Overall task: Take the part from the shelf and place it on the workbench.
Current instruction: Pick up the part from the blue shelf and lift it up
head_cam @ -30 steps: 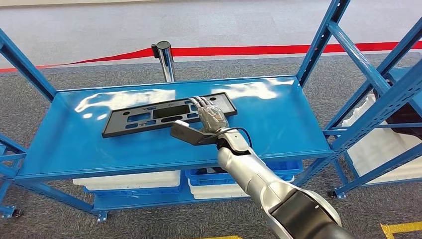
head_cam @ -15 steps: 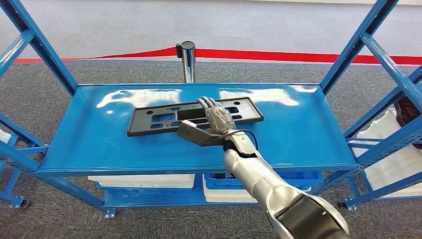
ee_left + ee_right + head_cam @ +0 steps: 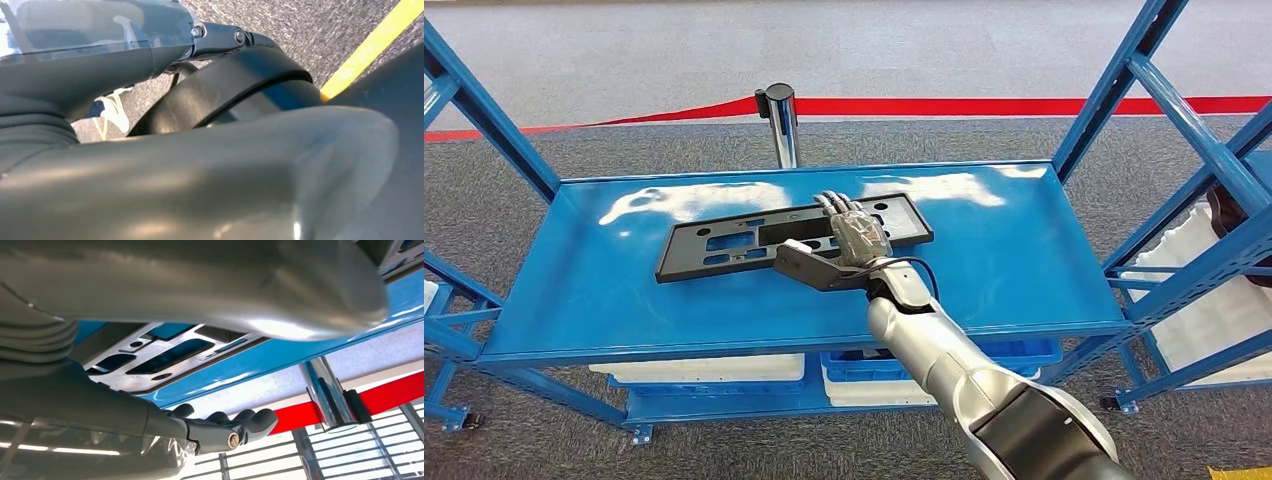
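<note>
One part: a flat black plate with cut-outs [image 3: 794, 237], lying on the blue shelf [image 3: 624, 300], toward its far side.
Right hand [image 3: 856, 235]: over the part's right half, fingers [image 3: 225, 427] stretched out straight, thumb pointing forward; holding nothing.
Left hand [image 3: 200, 175]: state cannot be told.
Behind the shelf: chrome post [image 3: 781, 125] with red belt [image 3: 1024, 104].

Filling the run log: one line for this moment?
stage: reach | right hand: over black part, grasp unclear | part: flat on blue shelf | left hand: state unclear
</note>
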Tool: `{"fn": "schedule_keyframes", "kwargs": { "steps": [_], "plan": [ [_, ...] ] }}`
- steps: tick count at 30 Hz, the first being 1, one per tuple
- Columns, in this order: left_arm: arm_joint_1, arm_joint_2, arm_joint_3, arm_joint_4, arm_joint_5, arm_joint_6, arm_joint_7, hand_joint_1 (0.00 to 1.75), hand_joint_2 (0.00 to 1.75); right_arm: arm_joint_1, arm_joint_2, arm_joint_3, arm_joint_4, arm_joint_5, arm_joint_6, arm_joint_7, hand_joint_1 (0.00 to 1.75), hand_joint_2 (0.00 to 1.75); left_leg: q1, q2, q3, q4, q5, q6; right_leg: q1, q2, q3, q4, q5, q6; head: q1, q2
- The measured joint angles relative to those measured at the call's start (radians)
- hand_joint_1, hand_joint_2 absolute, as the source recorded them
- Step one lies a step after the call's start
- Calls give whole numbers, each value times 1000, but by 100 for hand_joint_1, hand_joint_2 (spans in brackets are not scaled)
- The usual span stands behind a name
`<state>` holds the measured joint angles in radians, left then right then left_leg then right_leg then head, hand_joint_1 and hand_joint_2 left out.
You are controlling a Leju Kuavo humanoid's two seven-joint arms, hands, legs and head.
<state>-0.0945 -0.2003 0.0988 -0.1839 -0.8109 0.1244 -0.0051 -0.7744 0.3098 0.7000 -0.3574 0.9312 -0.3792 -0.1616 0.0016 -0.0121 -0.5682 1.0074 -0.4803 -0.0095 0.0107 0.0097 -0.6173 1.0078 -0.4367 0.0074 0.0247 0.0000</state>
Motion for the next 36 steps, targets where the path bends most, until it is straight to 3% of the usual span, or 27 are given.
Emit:
{"fn": "schedule_keyframes", "kwargs": {
  "steps": [2, 6, 36],
  "plan": [
    [0, 0, 4, 0, 0, 0, -3, 0, 0, 0, 0, 0, 0, -5, -1, 0, 0, 0, 0, 0, 0, 0, 0, 0, 0, 0, 0, 0, 0, 0, -1, 0],
    [1, 0, 10, 0, 0, -2, -10, 0, 0, 1, 0, 0, 0, -25, 2, -6, 0, 175, -1, 0, 0, 0, 0, -1, -1, 0, 1, 0, 0, 0, -1, 0],
    [2, 0, 22, 0, 0, -9, -27, 0, 0, 6, -1, -2, 0, -50, 42, -23, 0, 175, -5, 0, 0, 0, 0, 0, -4, 0, 1, 0, 0, 0, -1, 0]
  ]
}}
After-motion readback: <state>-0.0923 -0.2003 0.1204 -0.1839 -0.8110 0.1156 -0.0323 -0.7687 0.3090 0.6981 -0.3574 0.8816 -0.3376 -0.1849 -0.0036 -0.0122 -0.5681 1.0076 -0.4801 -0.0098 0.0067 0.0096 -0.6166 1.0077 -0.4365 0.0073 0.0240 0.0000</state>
